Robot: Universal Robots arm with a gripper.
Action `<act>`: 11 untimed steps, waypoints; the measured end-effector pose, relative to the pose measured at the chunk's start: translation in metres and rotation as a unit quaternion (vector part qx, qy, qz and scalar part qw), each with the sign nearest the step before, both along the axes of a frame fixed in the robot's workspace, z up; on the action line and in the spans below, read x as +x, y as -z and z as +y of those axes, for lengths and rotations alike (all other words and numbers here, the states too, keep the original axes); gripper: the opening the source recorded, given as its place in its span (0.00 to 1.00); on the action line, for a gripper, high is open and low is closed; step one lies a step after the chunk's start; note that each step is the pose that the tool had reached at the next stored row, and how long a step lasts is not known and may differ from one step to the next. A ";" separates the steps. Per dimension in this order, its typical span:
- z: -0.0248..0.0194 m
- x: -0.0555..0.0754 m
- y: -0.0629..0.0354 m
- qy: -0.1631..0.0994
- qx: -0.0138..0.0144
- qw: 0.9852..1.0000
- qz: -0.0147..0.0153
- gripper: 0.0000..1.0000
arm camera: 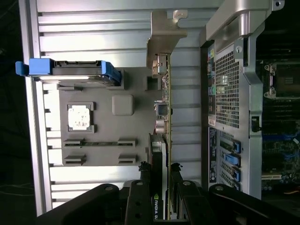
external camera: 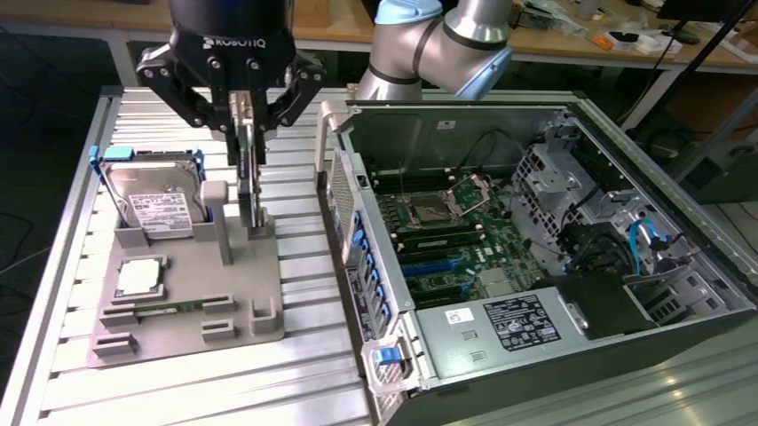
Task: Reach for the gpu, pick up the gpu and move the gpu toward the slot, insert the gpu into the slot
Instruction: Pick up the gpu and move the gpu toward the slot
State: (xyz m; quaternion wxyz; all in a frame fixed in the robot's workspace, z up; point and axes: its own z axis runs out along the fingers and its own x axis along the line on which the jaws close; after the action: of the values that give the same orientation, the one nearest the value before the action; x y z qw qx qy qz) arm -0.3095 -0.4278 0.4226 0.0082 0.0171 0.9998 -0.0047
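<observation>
Evidently, the fingers (arm camera: 143, 174) are drawn in against both faces of the gpu (arm camera: 165, 101), with the card's dark cooler end clamped between them and the jaws only partly apart, as wide as the thin card allows. The gpu is held edge-on and upright, its silvery bracket end pointing away from the gripper (arm camera: 159, 169). In the exterior view its lower edge is seen at or just over the grey holder (external camera: 190, 311), and whether it has come clear of that holder cannot be told.

The reach and the grasp are therefore judged done. The carry toward the slot (external camera: 436, 263) and the insertion are left, since the card is well apart from the green motherboard inside the open computer case (external camera: 343, 204).

The gripper is pointed straight down over the holder, its fingers aligned with the card's length. The arm (external camera: 450, 44) is bent in from behind the case, toward the exterior view's left. A hard drive (external camera: 154, 209) in a blue bracket is stood just beside the gpu on the same holder, untouched.
</observation>
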 end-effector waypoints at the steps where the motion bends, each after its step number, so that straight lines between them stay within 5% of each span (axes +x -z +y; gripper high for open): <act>1: 0.0002 0.000 -0.0022 0.000 0.000 1.000 0.000 0.27; 6: 0.0014 0.000 -0.0137 0.000 -0.001 1.000 0.000 0.27; 11: 0.0016 0.008 -0.0139 0.000 -0.001 1.000 0.000 0.27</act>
State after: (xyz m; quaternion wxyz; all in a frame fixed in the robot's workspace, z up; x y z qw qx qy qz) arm -0.3013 -0.4262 0.4365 0.0082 0.0167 0.9998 -0.0057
